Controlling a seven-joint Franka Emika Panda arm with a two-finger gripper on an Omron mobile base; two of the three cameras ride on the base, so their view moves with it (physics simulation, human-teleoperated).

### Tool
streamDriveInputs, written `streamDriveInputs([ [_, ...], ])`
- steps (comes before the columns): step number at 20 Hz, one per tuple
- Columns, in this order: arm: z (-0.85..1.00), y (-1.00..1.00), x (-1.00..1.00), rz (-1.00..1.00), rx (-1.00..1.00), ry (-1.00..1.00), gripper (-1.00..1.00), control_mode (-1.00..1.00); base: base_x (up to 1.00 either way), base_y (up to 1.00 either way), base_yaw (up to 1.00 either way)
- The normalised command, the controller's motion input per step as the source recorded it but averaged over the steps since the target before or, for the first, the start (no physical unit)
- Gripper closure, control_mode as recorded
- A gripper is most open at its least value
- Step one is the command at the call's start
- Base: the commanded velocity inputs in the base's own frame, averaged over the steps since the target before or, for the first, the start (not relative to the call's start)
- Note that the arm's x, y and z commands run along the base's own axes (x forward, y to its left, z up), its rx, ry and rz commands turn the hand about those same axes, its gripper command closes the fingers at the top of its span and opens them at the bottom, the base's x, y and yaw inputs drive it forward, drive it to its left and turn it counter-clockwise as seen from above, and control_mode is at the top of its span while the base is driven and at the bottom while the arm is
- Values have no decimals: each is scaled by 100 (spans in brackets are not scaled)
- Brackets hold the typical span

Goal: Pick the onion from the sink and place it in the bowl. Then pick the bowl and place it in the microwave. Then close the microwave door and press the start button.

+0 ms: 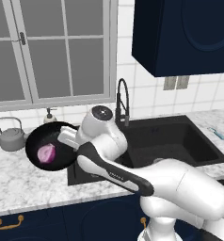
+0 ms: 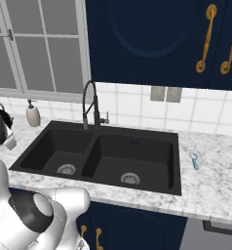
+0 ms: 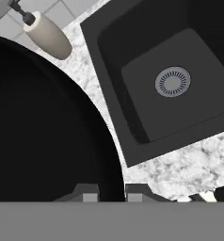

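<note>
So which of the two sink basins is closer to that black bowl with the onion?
The left basin, the narrower one with the faucet behind it. The bowl, holding the onion, sits on that side.

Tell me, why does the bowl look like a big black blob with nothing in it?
In the hand view the bowl sits so close that its glossy black inside shows no detail, no shine; in the left base view light reaches it and the onion shows pink inside; the sink reads sharp, not blurred.

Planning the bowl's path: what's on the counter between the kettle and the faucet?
In the left base view, between kettle and faucet: the soap dispenser by the wall, and the bowl holding the onion.
</note>
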Motion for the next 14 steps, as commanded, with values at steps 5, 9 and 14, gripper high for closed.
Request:
streamDriveInputs([
  [5,91,-54,-40,-8,9,15,100,-100,0,0,0],
  [9,75,-50,-38,-8,10,27,100,-100,0,0,0],
  [14,54,-45,-31,-9,7,36,100,-100,0,0,0],
])
